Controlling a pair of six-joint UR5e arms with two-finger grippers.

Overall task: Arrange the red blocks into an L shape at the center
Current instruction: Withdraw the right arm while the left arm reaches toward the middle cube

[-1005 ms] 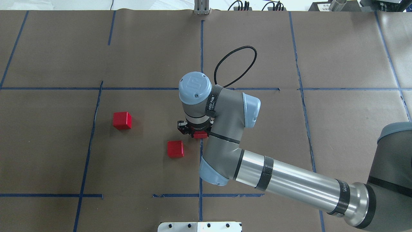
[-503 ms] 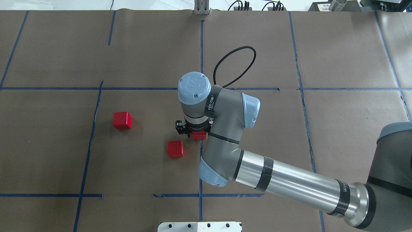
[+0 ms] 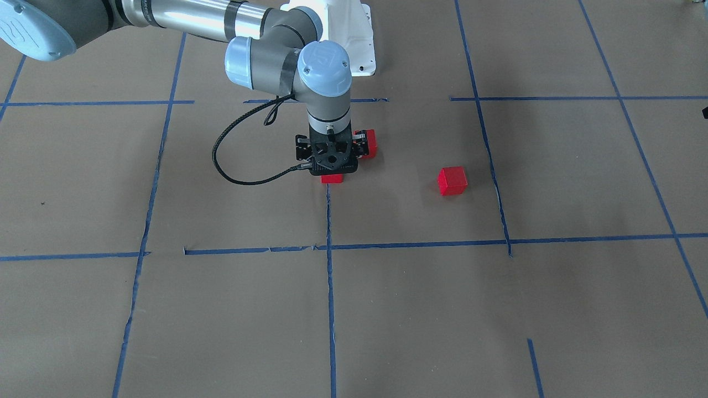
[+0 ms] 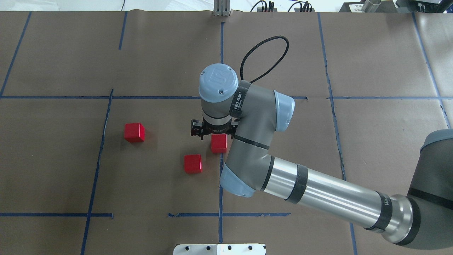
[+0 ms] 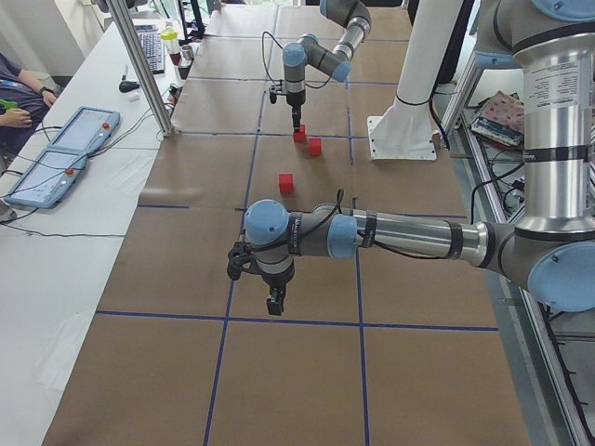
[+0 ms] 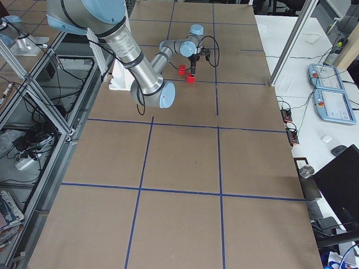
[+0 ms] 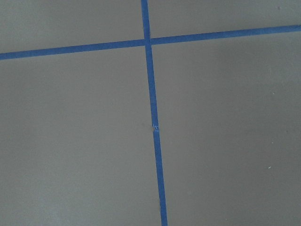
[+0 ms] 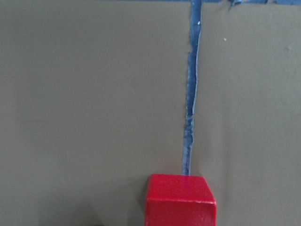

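Brown paper covers the bench [image 4: 371,141], gridded by blue tape lines [image 4: 221,53]. Three small matte red cubes sit in the middle taped rectangle [image 4: 159,191]. The right claw [image 3: 331,166] hangs just above the centre-line cube [image 4: 218,143]; it is open. A second cube [image 4: 193,163] sits near-left of that one, and a third cube [image 4: 134,132] lies well left.

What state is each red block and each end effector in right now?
Tape-line red block: resting on the paper, ungripped.
Middle red block: resting, diagonally apart from it.
Leftmost red block: resting alone.
Right end effector: appears open, empty, just above the tape-line red block.
Left end effector: empty, above bare paper; open or shut unclear.
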